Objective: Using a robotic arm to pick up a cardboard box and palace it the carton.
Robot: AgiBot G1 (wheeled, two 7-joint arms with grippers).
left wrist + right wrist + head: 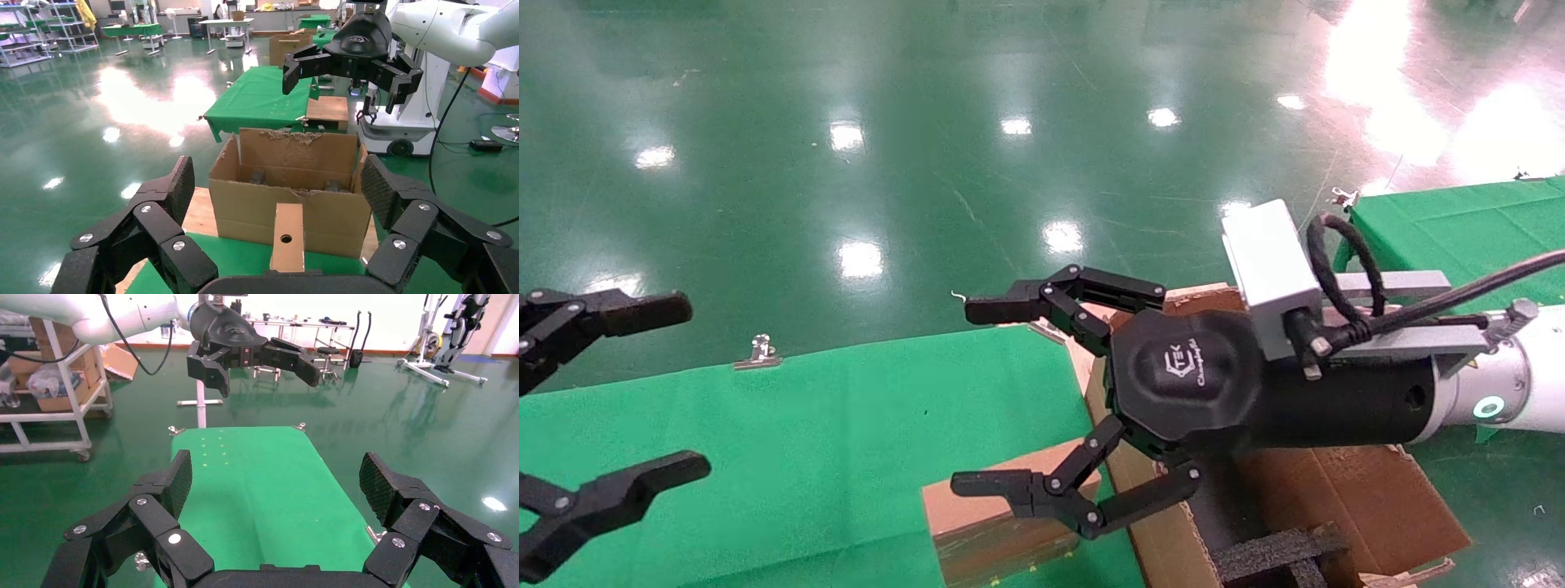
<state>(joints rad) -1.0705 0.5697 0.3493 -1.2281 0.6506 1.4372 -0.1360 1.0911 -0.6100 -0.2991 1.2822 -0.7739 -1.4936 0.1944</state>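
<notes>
- Right gripper (985, 400) of the robotic arm (1520, 392) hangs spread and empty, with the cardboard box (1001, 523) below its lower finger, a small gap from the carton (1369, 498).
- Box's long axis appears to run toward the carton.
- Left gripper (641, 392), also spread and empty, sits farther off over the green table (805, 441).
- Open cloth lies beside the box.

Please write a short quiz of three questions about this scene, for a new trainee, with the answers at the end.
1. True or false: the right end effector is closed on the cardboard box.
2. Where does the cardboard box rest? A) inside the carton B) on the green table cloth, beside the carton C) on the floor
3. Fill in: the inserts visible in the carton are black ____.

Key
1. False: its fingers are open, holding nothing.
2. B.
3. foam.
The left end effector is also open, at the table's left side.
</notes>
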